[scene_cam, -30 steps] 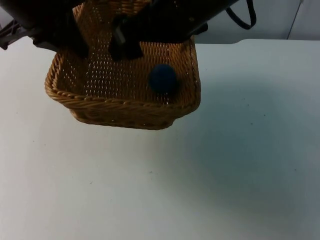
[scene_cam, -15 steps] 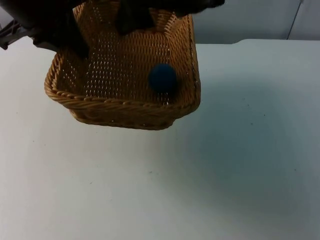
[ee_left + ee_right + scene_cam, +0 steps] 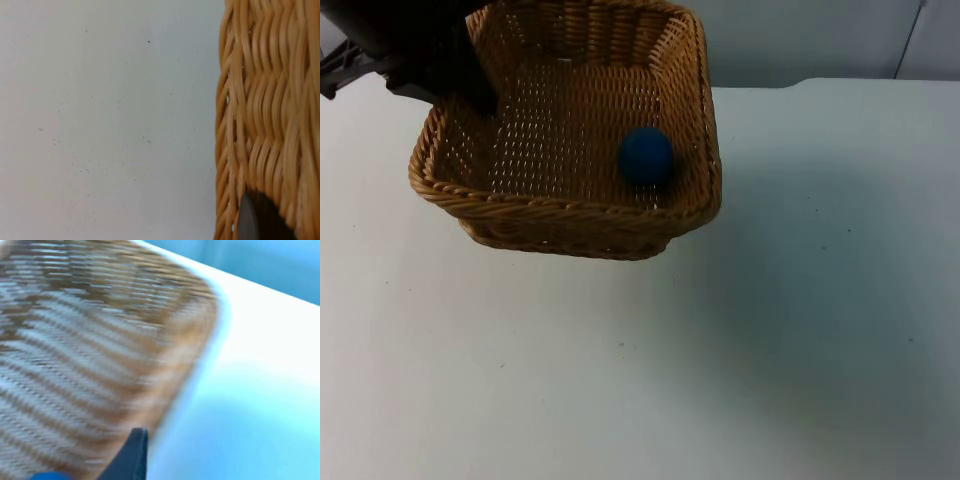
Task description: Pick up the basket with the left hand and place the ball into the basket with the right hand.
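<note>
Wicker basket (image 3: 570,150) is held up off the white table (image 3: 770,330), far-left of the scene, tilted a bit w/ its near wall lower. Blue ball (image 3: 646,155) sits inside it, on the woven floor toward the near-right corner, just beside the right wall. Left gripper (image 3: 470,95) is at the basket's far-left rim, clamped on that rim; in the left wrist view one black fingertip (image 3: 257,217) presses against the outside weave of the basket (image 3: 265,115), bare table (image 3: 110,120) beside it. Right wrist view is smeared: basket weave (image 3: 90,355), pale table (image 3: 260,390) past its rim, a dark fingertip (image 3: 131,452), and a sliver of blue, prob. the ball (image 3: 47,476). Right gripper's jaws: can't tell if open or closed.
</note>
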You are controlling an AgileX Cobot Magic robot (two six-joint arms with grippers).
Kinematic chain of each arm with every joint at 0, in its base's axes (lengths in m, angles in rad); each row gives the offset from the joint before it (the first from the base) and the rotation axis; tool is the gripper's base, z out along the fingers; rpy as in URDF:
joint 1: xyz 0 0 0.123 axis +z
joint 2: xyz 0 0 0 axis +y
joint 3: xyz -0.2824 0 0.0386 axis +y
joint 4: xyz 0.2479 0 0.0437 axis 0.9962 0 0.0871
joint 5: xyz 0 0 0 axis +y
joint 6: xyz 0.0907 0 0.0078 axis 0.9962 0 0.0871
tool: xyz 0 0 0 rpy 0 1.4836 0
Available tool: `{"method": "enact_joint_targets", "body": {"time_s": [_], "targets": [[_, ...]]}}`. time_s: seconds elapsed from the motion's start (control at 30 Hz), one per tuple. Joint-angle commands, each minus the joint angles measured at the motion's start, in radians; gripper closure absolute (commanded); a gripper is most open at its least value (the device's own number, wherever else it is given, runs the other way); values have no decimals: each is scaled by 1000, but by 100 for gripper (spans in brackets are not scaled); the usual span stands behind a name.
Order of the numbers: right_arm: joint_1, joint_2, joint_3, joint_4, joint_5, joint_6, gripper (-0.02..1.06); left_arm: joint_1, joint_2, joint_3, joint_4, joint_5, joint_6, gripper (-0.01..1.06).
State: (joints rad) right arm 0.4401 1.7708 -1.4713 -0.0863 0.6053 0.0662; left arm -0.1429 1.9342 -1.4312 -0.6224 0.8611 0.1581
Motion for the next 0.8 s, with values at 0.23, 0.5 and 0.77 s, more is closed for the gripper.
{"method": "enact_joint_targets", "body": {"time_s": [0.23,0.5,0.77], "targets": [[-243,-14,-9,-4,74,-21,0,-4,-11,1,-27,2,0,105],[-350,-40,-9,2,79,-47,0,-4,-11,1,-25,2,0,105],[-350,-143,32,32,86,-37,5,-4,-11,1,-21,2,0,105]]}}
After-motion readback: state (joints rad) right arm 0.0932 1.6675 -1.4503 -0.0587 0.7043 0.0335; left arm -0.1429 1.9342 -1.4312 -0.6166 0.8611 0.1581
